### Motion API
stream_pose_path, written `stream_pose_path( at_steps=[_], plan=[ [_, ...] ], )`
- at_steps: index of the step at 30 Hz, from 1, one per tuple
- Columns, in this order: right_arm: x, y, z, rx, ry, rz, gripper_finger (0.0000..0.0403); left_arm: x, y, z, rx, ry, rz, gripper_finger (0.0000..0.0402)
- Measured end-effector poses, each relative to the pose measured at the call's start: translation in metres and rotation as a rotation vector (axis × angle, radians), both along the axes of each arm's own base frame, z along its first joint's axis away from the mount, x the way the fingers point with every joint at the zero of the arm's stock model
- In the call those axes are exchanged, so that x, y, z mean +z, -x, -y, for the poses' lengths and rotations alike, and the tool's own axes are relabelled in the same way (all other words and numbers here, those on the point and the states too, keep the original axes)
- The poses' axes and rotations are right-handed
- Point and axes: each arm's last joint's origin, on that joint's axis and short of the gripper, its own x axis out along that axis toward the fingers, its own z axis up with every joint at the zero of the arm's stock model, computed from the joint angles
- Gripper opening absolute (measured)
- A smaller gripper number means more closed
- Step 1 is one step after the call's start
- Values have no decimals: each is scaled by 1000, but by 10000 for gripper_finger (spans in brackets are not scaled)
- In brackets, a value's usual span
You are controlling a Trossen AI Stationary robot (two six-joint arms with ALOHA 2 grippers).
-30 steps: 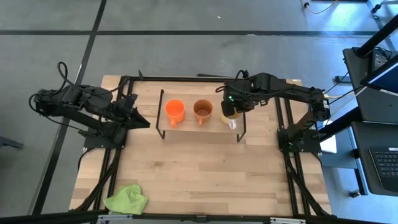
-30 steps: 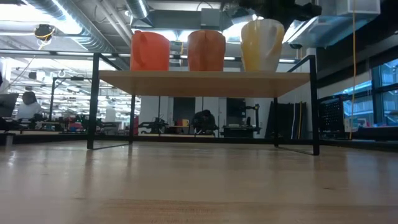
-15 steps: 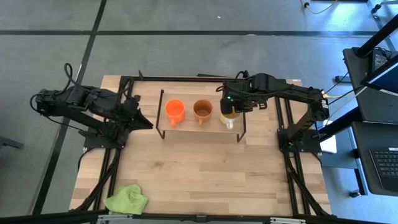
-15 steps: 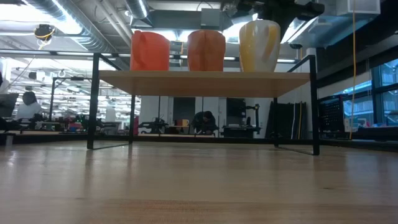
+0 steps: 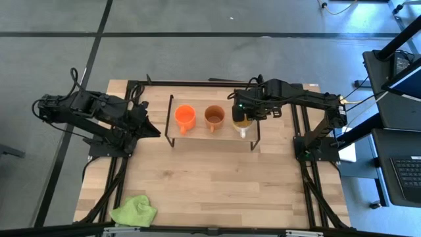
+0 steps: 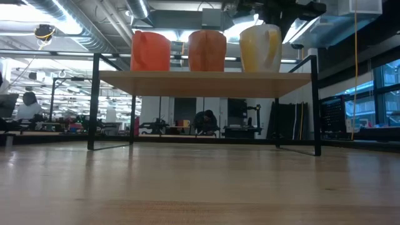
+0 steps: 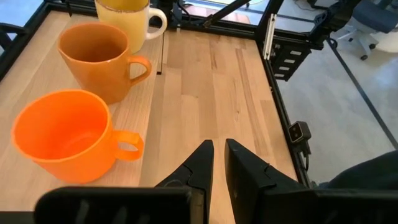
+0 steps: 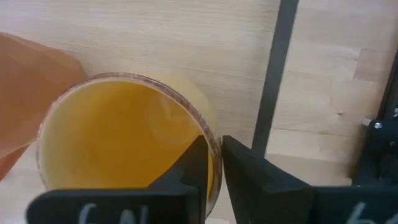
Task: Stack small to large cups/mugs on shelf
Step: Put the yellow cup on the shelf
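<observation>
Three mugs stand in a row on the low wooden shelf (image 5: pixel 210 138): a bright orange mug (image 5: pixel 185 117) on the left, a brown mug (image 5: pixel 214 116) in the middle, and a yellow mug (image 5: pixel 243 122) with a white handle on the right. Each rests on its base on the board (image 6: pixel 200 83). My right gripper (image 8: pixel 213 142) hangs over the yellow mug's right rim, pointing down and shut on it. My left gripper (image 7: pixel 217 146) hovers left of the shelf (image 5: pixel 156 131), shut, with nothing between its fingers. My right gripper has the yellow mug's rim (image 8: pixel 211 134) between its two fingers, one finger (image 8: pixel 193 168) inside the cup and the other (image 8: pixel 249 171) outside. The fingers come from above, pointing down. The mug stands upright with its base on the shelf (image 6: pixel 259 69).
A lime-green cloth (image 5: pixel 133 210) lies at the table's near left corner. The shelf's black wire legs (image 6: pixel 317 106) stand on the tabletop, and one black rail (image 8: pixel 273 81) runs close beside the right gripper. Bare wood spreads in front of the shelf (image 5: pixel 217 184).
My right gripper has rolled about its downward axis above the shelf. The yellow mug stays upright: in the high view its white handle still points to the front. The mug stays on the board.
</observation>
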Motion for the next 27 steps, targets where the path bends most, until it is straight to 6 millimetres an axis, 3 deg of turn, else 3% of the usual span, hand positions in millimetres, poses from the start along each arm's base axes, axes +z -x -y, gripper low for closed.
stream_pose_path(
  at_steps=[18, 27],
  plan=[
    [3, 1, -3, 67, 16, 2, 52, 0, 0, 0, -3, -4, 1, 34],
    [38, 3, -2, 142, 92, 122, 52, 1, 0, 0, -3, -2, 8, 34]
  ],
)
